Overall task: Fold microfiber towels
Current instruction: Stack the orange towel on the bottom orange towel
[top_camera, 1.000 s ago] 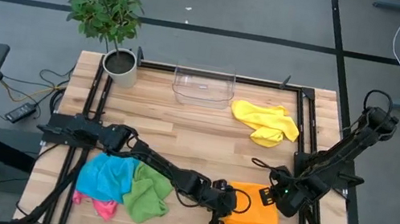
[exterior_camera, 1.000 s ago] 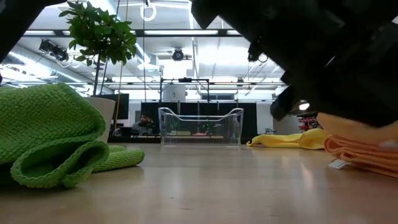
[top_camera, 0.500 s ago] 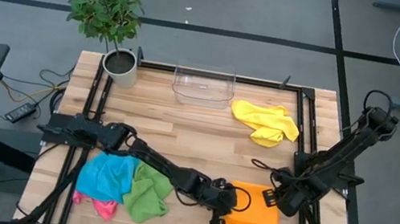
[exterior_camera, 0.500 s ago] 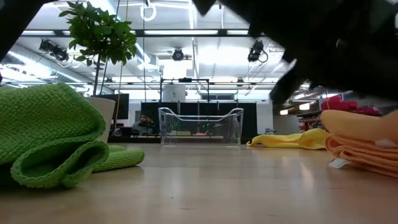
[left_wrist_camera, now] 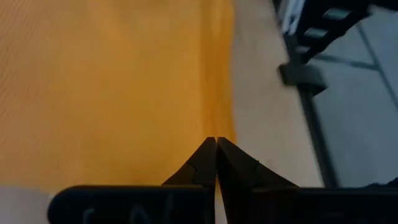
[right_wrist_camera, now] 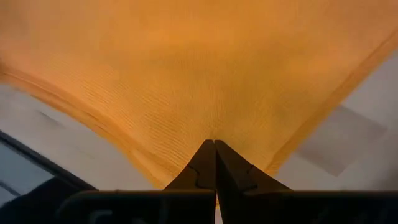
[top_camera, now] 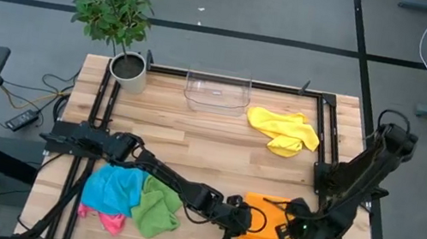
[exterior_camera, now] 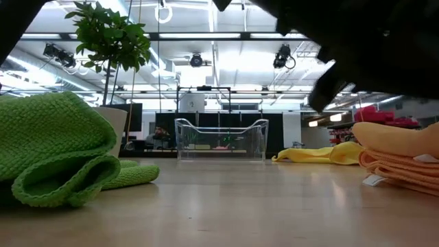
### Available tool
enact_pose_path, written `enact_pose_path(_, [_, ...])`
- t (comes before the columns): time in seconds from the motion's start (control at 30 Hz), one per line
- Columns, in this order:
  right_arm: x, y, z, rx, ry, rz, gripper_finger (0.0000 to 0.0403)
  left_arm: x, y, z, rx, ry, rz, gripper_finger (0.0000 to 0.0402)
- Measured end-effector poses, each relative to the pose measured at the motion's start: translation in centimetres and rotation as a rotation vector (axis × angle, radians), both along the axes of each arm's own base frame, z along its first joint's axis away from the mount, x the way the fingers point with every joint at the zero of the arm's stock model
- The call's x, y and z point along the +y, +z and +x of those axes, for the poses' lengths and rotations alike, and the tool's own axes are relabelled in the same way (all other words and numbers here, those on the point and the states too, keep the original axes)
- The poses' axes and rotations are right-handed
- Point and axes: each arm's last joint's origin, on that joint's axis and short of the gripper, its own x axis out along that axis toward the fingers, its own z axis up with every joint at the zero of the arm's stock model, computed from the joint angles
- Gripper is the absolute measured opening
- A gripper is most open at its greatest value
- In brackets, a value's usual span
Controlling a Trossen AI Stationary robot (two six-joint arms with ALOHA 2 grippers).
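Wooden table (top_camera: 210, 141): both grippers are working the orange towel (top_camera: 265, 224), left gripper (top_camera: 231, 231) and right gripper (top_camera: 288, 233) empty just above it, fingers closed tight.

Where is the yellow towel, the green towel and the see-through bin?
yellow towel (top_camera: 283, 131), high view, middle of the crumpled cloth.
green towel (top_camera: 157, 208), high view, middle of the cloth.
clear bin (top_camera: 216, 100), high view, its near wall.

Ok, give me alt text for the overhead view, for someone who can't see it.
Seen from above, both grippers, left and right, are shut above an orange towel at the wooden table's near edge. Blue, green and pink towels sit heaped near left; a yellow towel, clear bin and potted plant line the far side.
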Motion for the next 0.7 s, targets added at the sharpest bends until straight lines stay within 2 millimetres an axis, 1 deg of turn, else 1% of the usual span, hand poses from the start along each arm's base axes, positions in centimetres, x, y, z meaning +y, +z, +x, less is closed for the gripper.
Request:
enact_pose_path(0.1, [0.7,-1.0,0.3,0.041,0.009,0.018,0.0003,0.0,-0.4,0.1,0.005,0.001,0.002,0.0008])
enact_pose_path(0.17, [0.8,-1.3,0.2,0.064,0.015,0.019,0.0003,0.0,-1.2,0.2,0.012,0.004,0.004,0.0007])
enact_pose_path(0.27, [0.7,-1.3,0.0,0.091,0.008,0.007,0.0003,0.0,-1.9,0.2,0.04,0.007,-0.003,0.0015])
enact_pose_path(0.33, [0.6,-1.4,0.0,0.102,0.001,0.001,0.0003,-0.2,-2.1,0.2,0.042,0.005,-0.021,0.0024])
enact_pose_path(0.47, [0.8,-1.2,0.1,0.088,0.006,0.039,0.0003,-0.9,-2.9,0.0,0.067,-0.006,-0.031,0.0029])
enact_pose_path(0.53, [1.1,-0.8,0.2,0.068,0.017,0.08,0.0003,-0.8,-2.5,0.0,0.051,-0.024,-0.018,0.0027])
enact_pose_path(0.7, [1.5,0.2,0.5,0.039,0.021,0.107,0.0003,0.3,1.3,0.1,-0.052,-0.061,0.015,0.0012])
